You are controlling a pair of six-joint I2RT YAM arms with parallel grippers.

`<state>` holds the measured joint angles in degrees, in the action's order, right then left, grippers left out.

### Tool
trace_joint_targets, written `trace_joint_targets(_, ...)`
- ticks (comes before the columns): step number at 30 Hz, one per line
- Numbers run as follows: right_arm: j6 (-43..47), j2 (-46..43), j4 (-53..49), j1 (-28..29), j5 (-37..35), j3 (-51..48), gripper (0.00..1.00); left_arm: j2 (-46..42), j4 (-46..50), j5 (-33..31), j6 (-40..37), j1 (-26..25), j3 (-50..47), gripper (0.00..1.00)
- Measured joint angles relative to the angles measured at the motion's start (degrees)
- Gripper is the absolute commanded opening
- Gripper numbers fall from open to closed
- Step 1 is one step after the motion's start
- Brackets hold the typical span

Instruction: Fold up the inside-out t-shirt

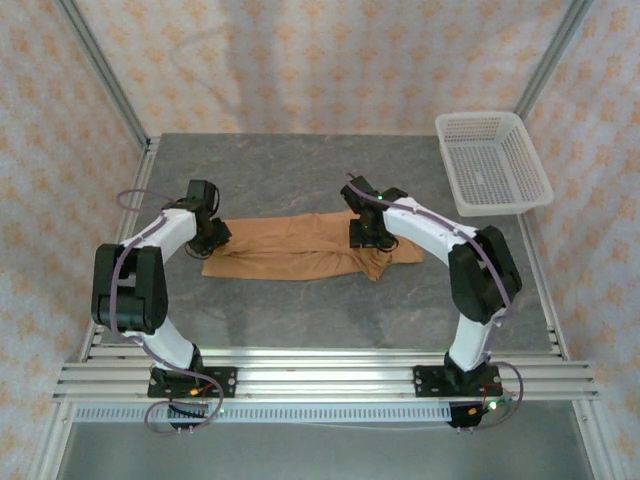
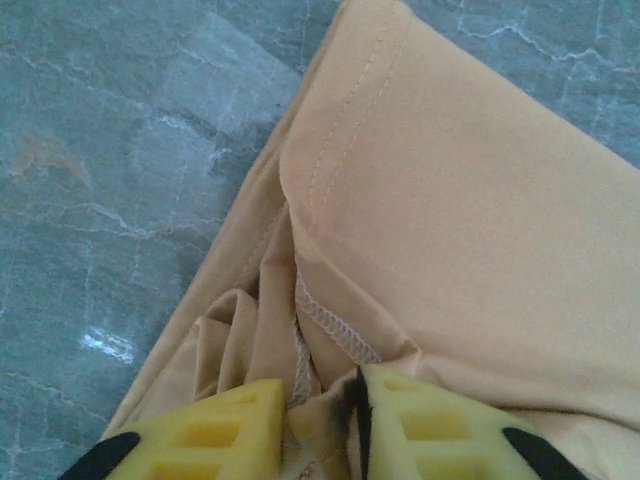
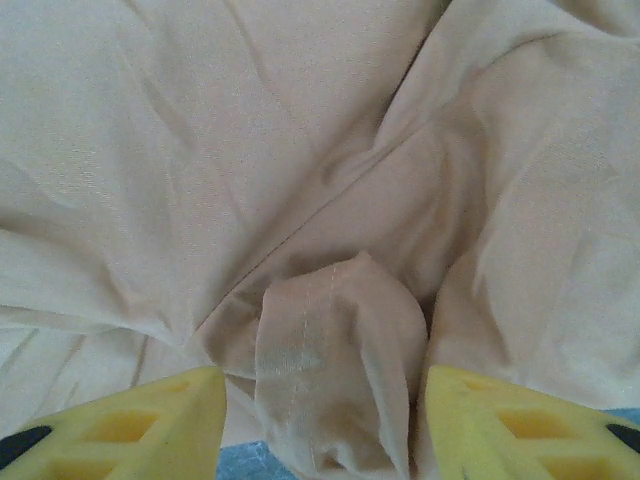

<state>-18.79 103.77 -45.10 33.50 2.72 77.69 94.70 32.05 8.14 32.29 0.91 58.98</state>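
Grey veined table point(image 1: 300, 170) carries the work area, with patterned cloth walls point(image 1: 300, 60) around it.

1. Left gripper point(image 2: 322, 425). In the left wrist view you see its yellow fingers point(image 2: 215, 435) drawn almost together, with a bunched pleat of the inside-out t-shirt point(image 2: 470, 230) pinched in the narrow slot between them. Just beyond the fingers you see an overlocked seam and a stitched hem, with one folded layer lying over another. Bare table lies left of the cloth edge. In the top view this gripper point(image 1: 212, 238) sits on the left end of the garment.

2. Right gripper point(image 3: 325, 440). In the right wrist view you see its fingers point(image 3: 150, 425) set wide apart. A rolled hem fold stands in the gap, close to both pads. You cannot tell whether either pad touches it. Wrinkled cloth spreads beyond. In the top view this gripper point(image 1: 368, 238) is over the right part of the garment.

3. Garment. It lies flat as a long strip running left to right across the middle of the table, with its right end creased.

4. Surroundings. A white mesh basket point(image 1: 492, 160) sits at the far right corner, well apart from the cloth. Both arm bases are bolted to aluminium rails point(image 1: 320, 380) at the near edge.
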Motion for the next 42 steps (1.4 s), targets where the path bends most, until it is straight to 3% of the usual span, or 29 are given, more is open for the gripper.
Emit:
trace_joint_targets(4,0.9,2.3,0.1,0.0,0.1,0.2,0.53,0.7,0.0,0.0,-0.4,0.0,0.3,0.05)
trace_joint_targets(6,1.4,3.7,0.0,0.0,0.0,0.9,0.43,1.0,0.0,-0.1,-0.7,0.0,0.6,0.0)
trace_joint_targets(12,2.7,6.1,-0.6,0.0,-0.6,2.6,0.1,1.1,0.5,-1.0,-0.8,0.0,2.2,0.0)
trace_joint_targets(15,3.4,6.1,-2.2,0.0,-2.2,4.3,0.0,1.1,1.3,-1.4,-0.9,0.0,3.5,0.0)
trace_joint_targets(24,7.6,4.3,-10.5,-0.2,-11.8,17.2,0.0,1.1,5.5,-2.6,-0.9,0.0,11.8,0.0)
trace_joint_targets(32,12.9,5.8,-7.8,-5.8,-19.5,36.2,0.0,9.2,8.2,-5.8,-0.9,0.0,32.6,0.0)
trace_joint_targets(36,15.1,12.5,-3.1,-9.7,-22.0,47.1,0.0,17.7,8.1,-5.9,-0.9,0.0,43.0,0.0)
trace_joint_targets(42,16.6,27.4,1.7,-12.5,-22.8,63.1,0.0,26.8,8.0,-5.9,-0.9,0.0,50.3,0.0)
